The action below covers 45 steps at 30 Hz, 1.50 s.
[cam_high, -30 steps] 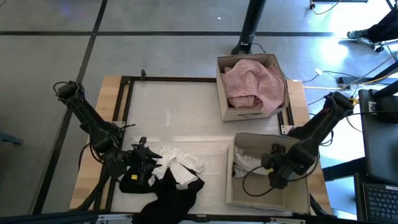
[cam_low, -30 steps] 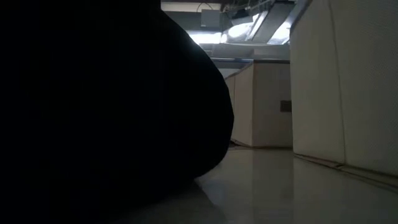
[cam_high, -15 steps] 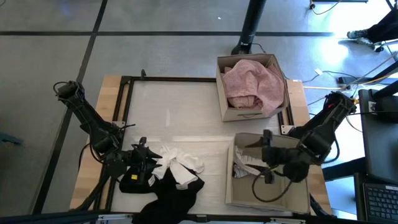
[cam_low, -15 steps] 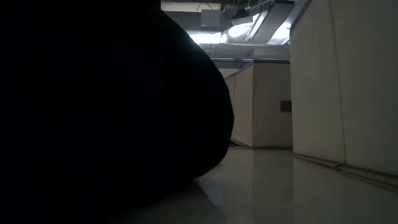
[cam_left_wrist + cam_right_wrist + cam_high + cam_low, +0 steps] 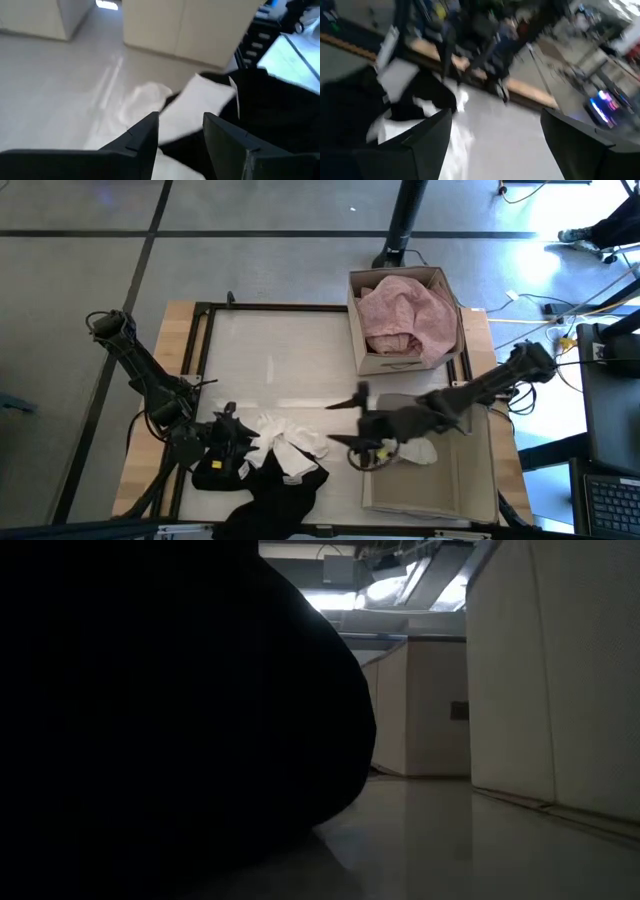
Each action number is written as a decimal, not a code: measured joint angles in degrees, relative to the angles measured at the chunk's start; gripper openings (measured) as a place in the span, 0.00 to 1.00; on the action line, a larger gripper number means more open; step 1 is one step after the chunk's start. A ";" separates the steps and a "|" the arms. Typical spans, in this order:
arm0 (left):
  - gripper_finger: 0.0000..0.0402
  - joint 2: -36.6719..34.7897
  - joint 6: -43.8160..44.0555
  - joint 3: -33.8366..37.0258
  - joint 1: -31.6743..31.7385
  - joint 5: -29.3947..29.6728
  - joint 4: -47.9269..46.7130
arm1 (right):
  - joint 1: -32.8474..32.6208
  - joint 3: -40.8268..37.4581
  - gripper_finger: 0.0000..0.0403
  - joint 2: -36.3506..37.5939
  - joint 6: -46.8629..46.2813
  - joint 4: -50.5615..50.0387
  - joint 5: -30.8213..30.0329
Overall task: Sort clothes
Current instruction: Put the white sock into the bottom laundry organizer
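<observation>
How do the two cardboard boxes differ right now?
The far box is filled to the brim with a pale pink garment; the near box holds only a small white piece, most of its floor bare. The right end effector, open, sits just outside the near box; none is near the far one. Both are tan and open-topped.
</observation>
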<state>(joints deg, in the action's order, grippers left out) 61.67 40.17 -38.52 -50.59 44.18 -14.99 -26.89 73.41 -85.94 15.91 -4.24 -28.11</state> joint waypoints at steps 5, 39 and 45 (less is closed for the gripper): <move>0.36 0.26 4.38 0.59 -0.58 -4.47 -1.66 | 4.62 0.00 0.76 -6.69 3.59 11.55 11.44; 0.36 23.11 22.96 9.31 -1.38 -3.40 -0.24 | 14.70 21.51 0.76 -42.71 -5.54 0.37 28.23; 0.36 23.37 22.71 9.31 -1.38 -2.32 0.76 | 14.90 21.53 0.65 -44.18 -5.86 1.38 28.62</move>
<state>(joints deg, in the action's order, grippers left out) 85.03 62.87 -29.21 -51.96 41.86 -14.23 -11.99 94.94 -130.12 10.05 -2.86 0.52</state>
